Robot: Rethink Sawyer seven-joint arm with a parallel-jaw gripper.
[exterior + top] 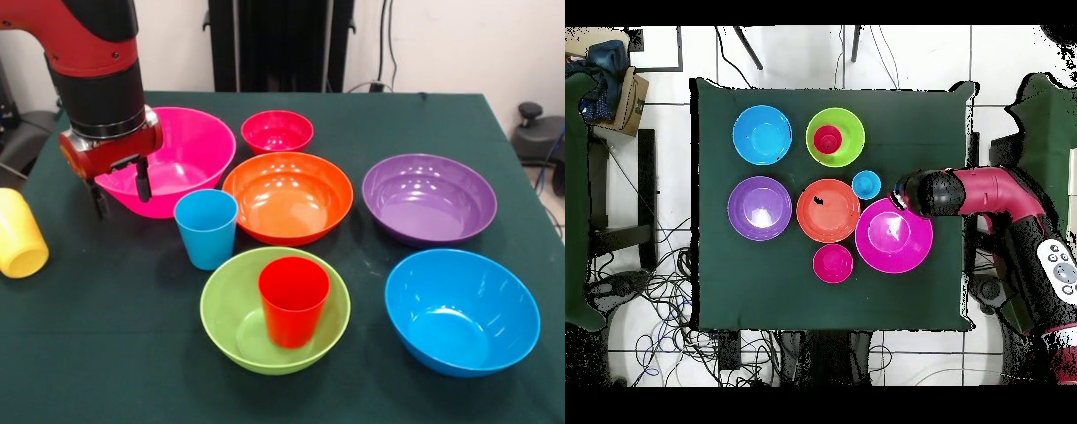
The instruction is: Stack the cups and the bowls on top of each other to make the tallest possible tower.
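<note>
Hanging over the rim of the hot pink bowl (181,159), the end effector (120,187) holds nothing; its two dark fingers (142,179) point down with a moderate gap between them, the tips above the tabletop (106,344).

In the front view the hot pink bowl lies directly behind and beside the end effector. Just beyond it, toward the picture's right, stands the light blue cup (206,227), upright and near but apart from the fingers. Farther on that side sit the orange bowl (288,196) and, behind it, the small pink-red bowl (277,131). Nearer the camera, the red cup (292,300) stands upright inside the lime green bowl (274,309); that is the only stacked pair. The purple bowl (429,198) and the blue bowl (462,311) lie well apart from the end effector, at the opposite side. On the other side, a yellow cup (19,234) lies tipped over at the tabletop's edge.

From overhead the arm's wrist (927,193) hides the end effector, and the yellow cup does not show; the front view shows both.
</note>
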